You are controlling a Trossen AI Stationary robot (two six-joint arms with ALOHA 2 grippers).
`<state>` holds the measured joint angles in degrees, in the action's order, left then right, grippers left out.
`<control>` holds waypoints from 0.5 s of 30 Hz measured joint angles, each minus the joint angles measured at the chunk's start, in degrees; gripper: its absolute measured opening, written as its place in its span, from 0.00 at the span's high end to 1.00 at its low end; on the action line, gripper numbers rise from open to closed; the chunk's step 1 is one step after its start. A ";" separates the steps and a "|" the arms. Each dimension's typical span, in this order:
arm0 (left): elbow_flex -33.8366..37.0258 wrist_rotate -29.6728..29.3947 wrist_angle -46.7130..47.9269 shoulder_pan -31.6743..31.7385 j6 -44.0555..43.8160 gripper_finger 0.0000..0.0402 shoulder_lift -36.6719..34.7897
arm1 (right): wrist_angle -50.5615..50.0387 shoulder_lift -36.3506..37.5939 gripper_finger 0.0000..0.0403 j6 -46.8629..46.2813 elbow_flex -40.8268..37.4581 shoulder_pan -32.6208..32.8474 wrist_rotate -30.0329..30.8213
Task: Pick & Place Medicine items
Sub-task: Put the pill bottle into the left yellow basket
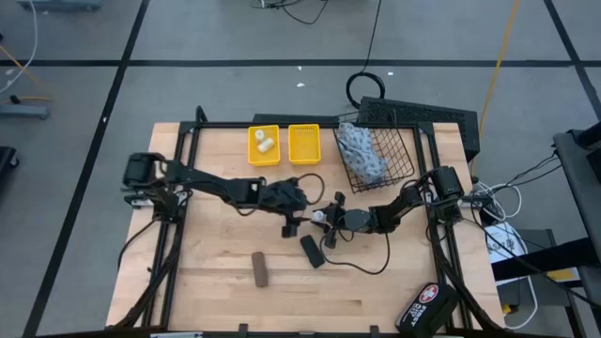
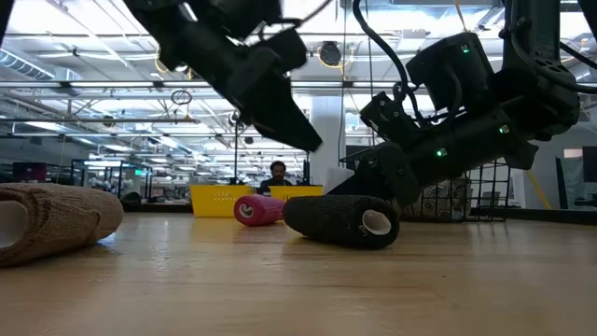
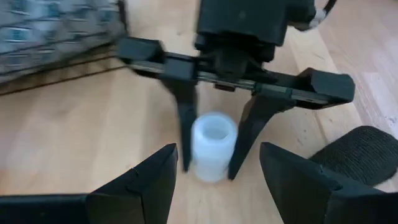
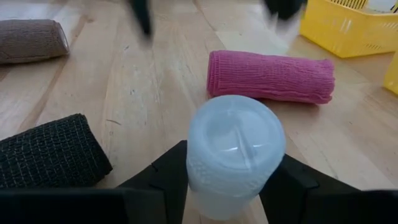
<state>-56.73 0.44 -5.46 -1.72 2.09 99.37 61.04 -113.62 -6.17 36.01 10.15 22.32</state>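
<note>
Bottle position: you have the small white bottle (image 3: 213, 146) held upright just above the bench (image 1: 216, 282) near the middle, right between the two grippers.
Right gripper: your right gripper (image 3: 210, 169) has one finger on each side of the bottle, closed on its wall, holding it; from the right wrist view the bottle (image 4: 235, 158) sits squarely in the jaws.
Left gripper: your left gripper (image 3: 216, 186) faces it from the other side, moderately open and holding nothing, with the bottle just ahead of its fingertips.
Key relation: the bottle's long axis is vertical, and the right arm is the one already around it, but the coming grasp looks like the left arm's to make; the right should keep still.
Neighbours: a black roll (image 1: 312, 250) lies near the bottle, a magenta roll (image 4: 270, 76) just beyond it, and a brown roll (image 1: 259, 268) well apart toward the front of the bench.
Destinations: two yellow bins (image 1: 264, 145) sit at the back of the bench, one already holding two white bottles; a wire basket (image 1: 399, 155) beside them holds the patterned pouch (image 1: 362, 153).
Surface: pale wood planks, flat, with a black case (image 1: 424, 306) at the front right corner.
Room: an open workshop with ceiling lights shows behind, and a person is seated far off.
</note>
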 joint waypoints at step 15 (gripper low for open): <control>-4.68 0.59 -3.35 0.20 2.07 0.40 10.21 | -0.72 0.04 0.64 0.07 -0.04 0.00 -0.13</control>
<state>-61.41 1.03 -8.81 -1.52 4.16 109.59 60.32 -113.58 -6.11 35.97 10.15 22.20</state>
